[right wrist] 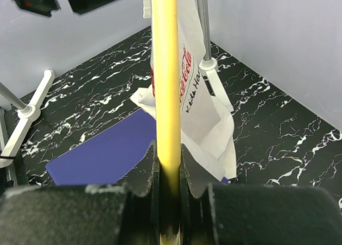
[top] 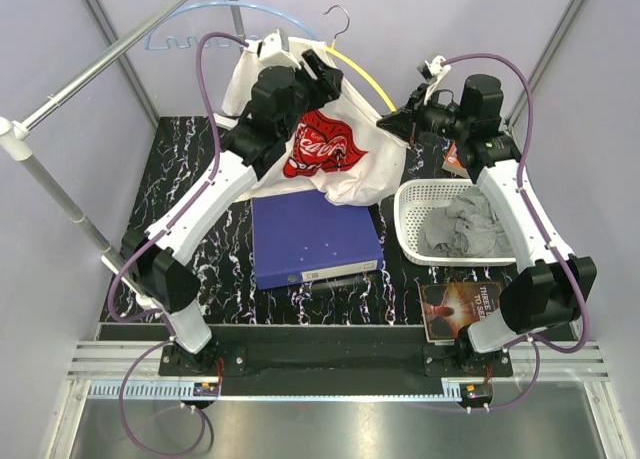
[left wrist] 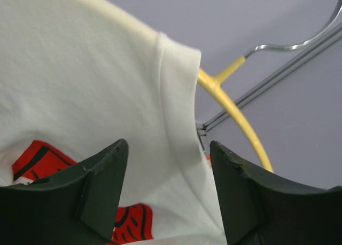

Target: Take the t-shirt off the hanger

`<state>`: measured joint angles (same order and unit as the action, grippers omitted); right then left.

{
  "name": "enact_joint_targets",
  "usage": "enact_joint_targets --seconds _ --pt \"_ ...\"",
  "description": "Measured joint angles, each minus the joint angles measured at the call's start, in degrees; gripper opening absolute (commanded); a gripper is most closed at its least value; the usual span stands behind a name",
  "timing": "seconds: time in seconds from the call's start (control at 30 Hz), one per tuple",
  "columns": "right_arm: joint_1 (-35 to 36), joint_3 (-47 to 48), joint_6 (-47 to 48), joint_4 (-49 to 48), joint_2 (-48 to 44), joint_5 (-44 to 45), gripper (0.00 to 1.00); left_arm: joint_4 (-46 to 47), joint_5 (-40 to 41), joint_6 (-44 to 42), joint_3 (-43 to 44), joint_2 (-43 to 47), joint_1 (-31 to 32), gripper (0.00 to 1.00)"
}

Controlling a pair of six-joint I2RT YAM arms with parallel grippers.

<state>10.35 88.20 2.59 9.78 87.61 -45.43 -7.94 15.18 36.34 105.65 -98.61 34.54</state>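
In the top view, the t-shirt (top: 325, 154) is seen draped on the yellow hanger (top: 365, 79) above the far middle of the table (top: 190, 139), its lower hem sagging towards the blue binder (top: 315, 239). The hanger hook appears to rest on nothing, so the hanger is judged to be carried by the right gripper (top: 390, 122), which is set at the bare right end of the hanger. The left gripper (top: 320, 74) is placed at the top of the shirt, on its left side. In the left wrist view, the left gripper (left wrist: 168, 170) is shown with its jaws spread wide. A seamed edge of the shirt (left wrist: 80, 85) runs between them and is not pinched, while the hanger (left wrist: 235, 111) emerges bare just to the right. This placement is judged to prepare a grasp on the fabric, so that it can be drawn off. In the right wrist view, the right gripper (right wrist: 166, 191) is clamped narrowly on the yellow bar (right wrist: 165, 69), so that the hanger is braced. The shirt (right wrist: 195, 95) hangs beyond it, at the far side
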Motion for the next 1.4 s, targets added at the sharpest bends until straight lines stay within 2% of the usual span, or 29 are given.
enact_joint_targets --seconds 0.13,0.2,0.23,0.27,0.33,0.37,0.6,0.7,0.83,0.87,0.9,0.93,1.0,1.13,1.23,1.3,1.4 --pt "0.0 -0.2 0.1 0.1 -0.5 -0.7 0.0 -0.3 1.4 0.6 4.3 -2.1 -0.1 0.51" --pt "0.0 -0.2 0.3 0.5 -1.0 -0.7 0.0 -0.7 2.0 0.5 6.3 -3.1 -0.1 0.38" --pt "0.0 -0.2 0.4 0.7 -1.2 -0.7 0.0 -1.0 2.3 0.5 7.4 -3.7 -0.1 0.29" --pt "0.0 -0.2 0.6 0.9 -1.4 -0.7 0.0 -1.3 2.4 0.5 8.2 -4.1 -0.1 0.14" --pt "0.0 -0.2 0.7 1.1 -1.7 -0.5 0.0 -1.7 2.7 0.1 9.1 -4.7 -0.1 0.03" --pt "0.0 -0.2 0.8 1.3 -1.8 -0.5 0.0 -1.9 2.7 -0.4 9.1 -4.7 -0.1 0.0" --pt "0.0 0.3 1.3 3.5 -1.4 0.2 0.0 -1.4 4.2 -7.0 8.0 -4.4 2.8 0.0" --pt "0.1 1.1 2.0 5.4 -0.7 0.0 0.0 3.6 7.2 -12.5 2.5 -1.9 6.9 0.0" --pt "0.3 1.3 3.0 6.8 -0.3 -1.1 0.0 6.7 10.1 -17.0 0.0 0.0 8.7 0.0" --pt "0.4 1.3 3.1 6.6 -0.3 -1.1 0.0 6.7 10.7 -17.4 0.0 0.1 8.8 0.07" --pt "0.5 1.4 3.2 6.4 -0.3 -1.0 0.0 6.5 11.5 -17.4 0.0 0.1 8.9 0.2" --pt "0.7 1.4 3.2 6.4 -0.3 -0.9 0.0 6.0 12.3 -17.2 0.1 0.2 9.0 0.46" --pt "0.9 1.4 3.3 6.4 -0.3 -0.4 0.0 5.4 12.6 -16.2 -0.8 0.9 9.1 0.55" --pt "0.9 1.4 3.2 6.6 -0.3 0.6 0.0 4.6 11.2 -14.8 -6.1 5.3 9.3 0.57" --pt "0.9 1.4 3.2 6.4 -0.3 0.5 0.0 5.0 5.9 -13.9 -7.2 7.8 6.8 0.55" --pt "0.9 1.4 3.2 6.4 -0.3 0.3 0.0 4.6 1.6 -13.2 -5.7 8.5 3.6 0.51" --pt "0.9 1.4 3.2 6.4 -0.3 -0.3 0.0 3.0 -3.8 -12.7 2.1 6.5 -1.2 0.51"
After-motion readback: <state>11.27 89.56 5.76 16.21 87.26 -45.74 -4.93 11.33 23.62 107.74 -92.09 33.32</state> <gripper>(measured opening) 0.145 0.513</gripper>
